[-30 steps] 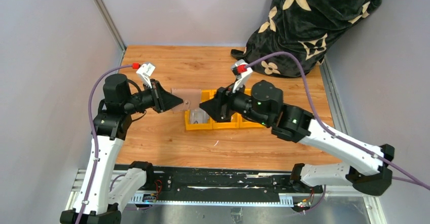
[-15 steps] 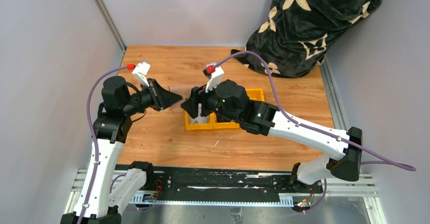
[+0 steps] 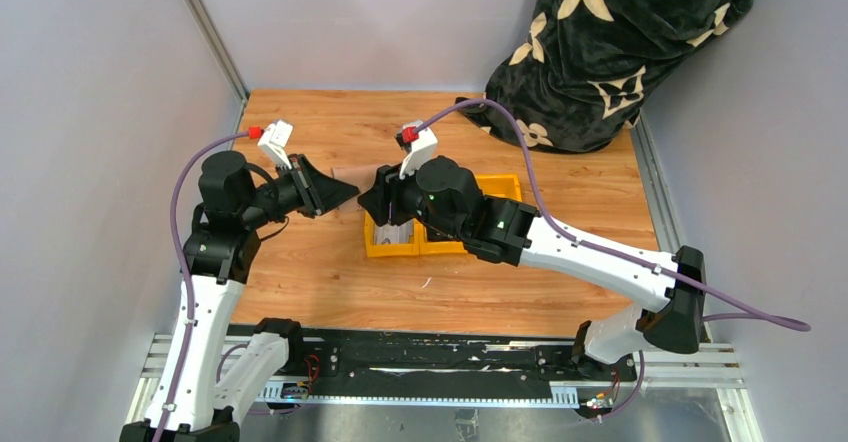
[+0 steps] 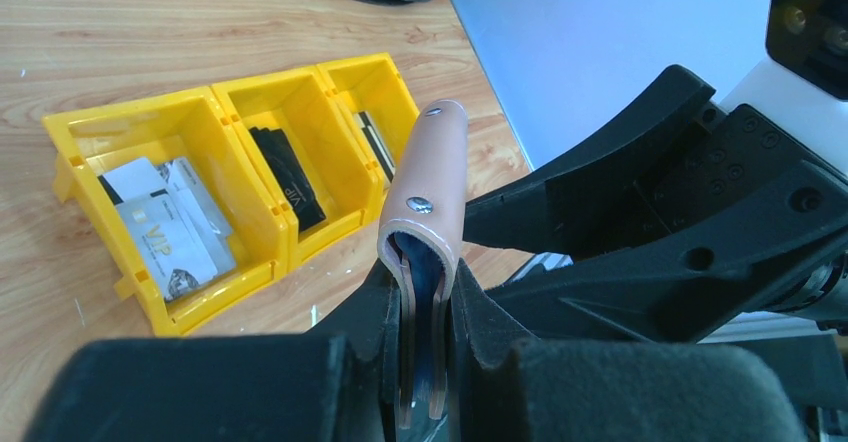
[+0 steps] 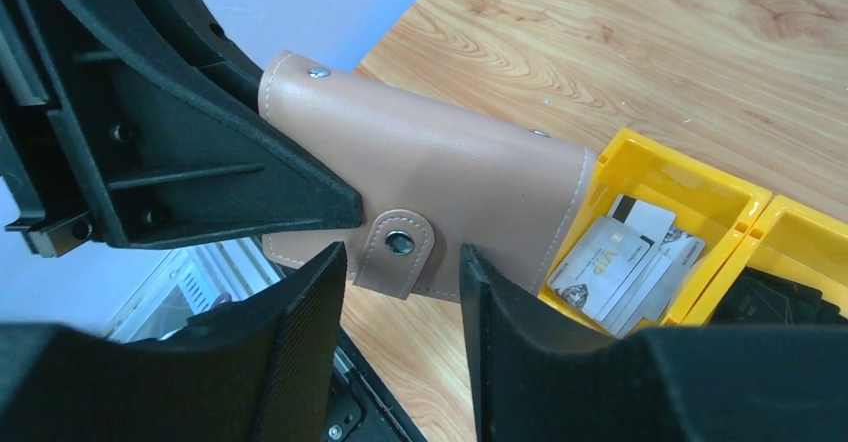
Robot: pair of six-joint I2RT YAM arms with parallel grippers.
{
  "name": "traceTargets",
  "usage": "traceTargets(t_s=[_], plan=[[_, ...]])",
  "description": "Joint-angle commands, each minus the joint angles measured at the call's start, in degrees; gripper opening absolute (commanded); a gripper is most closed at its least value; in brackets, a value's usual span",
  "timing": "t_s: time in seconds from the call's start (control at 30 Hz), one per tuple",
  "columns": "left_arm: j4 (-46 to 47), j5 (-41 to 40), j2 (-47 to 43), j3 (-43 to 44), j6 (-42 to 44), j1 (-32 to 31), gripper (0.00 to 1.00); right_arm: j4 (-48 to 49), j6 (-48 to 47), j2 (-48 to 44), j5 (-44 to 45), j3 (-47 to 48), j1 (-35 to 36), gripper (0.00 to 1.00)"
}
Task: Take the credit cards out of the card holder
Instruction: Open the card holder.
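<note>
Your left gripper is clamped tight on the card holder, holding it edge-on at lower centre of the left wrist view. Your right gripper stands partly open, with 1 jaw on each side of the snapped tab, gripping nothing. The holder looks closed, so opening it comes first. Whether cards remain inside is hidden. Beyond, whitish credit cards lie in the left of 3 yellow bins, and dark items fill the other 2. A black patterned cloth sits upper right, well clear.

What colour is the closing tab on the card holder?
The closing tab is pinkish tan, like the card holder cover; clearest in the right wrist view.
</note>
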Motion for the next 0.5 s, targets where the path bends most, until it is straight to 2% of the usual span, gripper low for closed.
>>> traceTargets(t_s=[0.0, 0.1, 0.33, 0.4, 0.47], plan=[[3.13, 1.89, -1.31, -0.09, -2.41, -0.01, 0.0, 0.22, -0.85, 2.04, 0.59, 2.22, 1.38, 0.45], [3.21, 1.71, -1.18, -0.08, -2.5, -0.03, 0.0, 0.17, -1.33, 3.21, -0.3, 3.51, 2.12, 0.39], [3.48, 1.29, -1.13, -0.49, -2.42, -0.02, 0.0, 0.96, 0.39, 4.57, -2.75, 4.72, 2.63, 0.32], [3.45, 1.31, -1.21, -0.65, -2.41, -0.02, 0.0, 0.91, 0.61, 4.66, -2.56, 4.88, 2.6, 0.25], [3.44, 1.22, -1.35, -0.82, -2.41, -0.01, 0.0, 0.95, 0.69, 4.62, -2.11, 4.84, 2.6, 0.13]])
